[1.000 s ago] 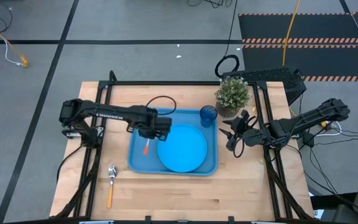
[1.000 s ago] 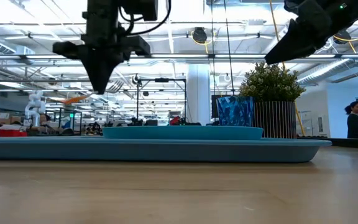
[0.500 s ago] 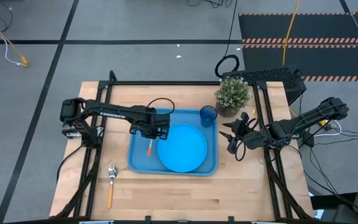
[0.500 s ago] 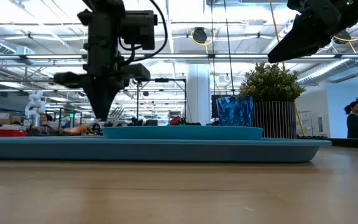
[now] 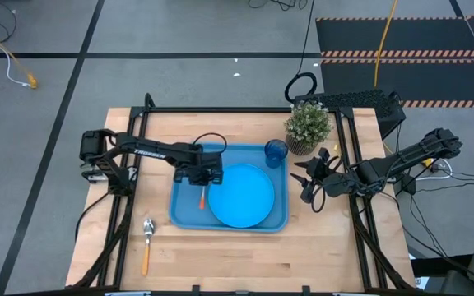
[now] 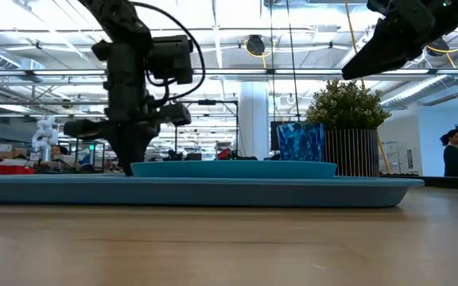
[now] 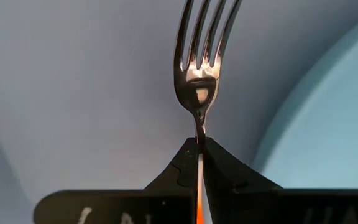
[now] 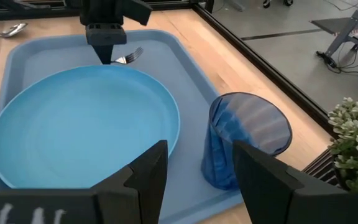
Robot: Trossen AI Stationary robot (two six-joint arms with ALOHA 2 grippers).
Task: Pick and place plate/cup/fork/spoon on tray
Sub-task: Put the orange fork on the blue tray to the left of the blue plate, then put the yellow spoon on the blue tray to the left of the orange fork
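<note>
The fork (image 5: pixel 202 196) is in my left gripper (image 5: pixel 202 178), which is shut on it low over the light-blue tray (image 5: pixel 182 215), just left of the round blue plate (image 5: pixel 242 196). The fork's tines (image 7: pixel 204 31) point toward the table's far edge. In the low view the tray's rim (image 6: pixel 54 191) hides the fork. The plate lies flat in the tray, and the dark-blue cup (image 5: pixel 276 153) stands upright in the tray's far right corner. The spoon (image 5: pixel 147 239) lies on the table near the tray's near left corner. My right gripper (image 8: pixel 201 180) is open and empty, right of the tray. My left gripper pinches the fork's thin neck (image 7: pixel 199 127), where the metal meets the orange handle, between its two fingertips (image 7: pixel 222 163). The fingers come from above, pointing down. The fork lies about level, and its handle (image 5: pixel 202 199) sticks out toward the near edge. Whether it touches the tray floor I cannot tell.
A potted plant (image 5: pixel 307 127) stands at the table's far right, behind the cup. Black frame rails run along the table's left and right sides (image 5: pixel 127 205). Bare wood lies along the near edge (image 5: pixel 245 259).
My left gripper has gone down with the fork, from well above the tray to just over its floor beside the plate. The fork has come from tilted to about level, still held.
</note>
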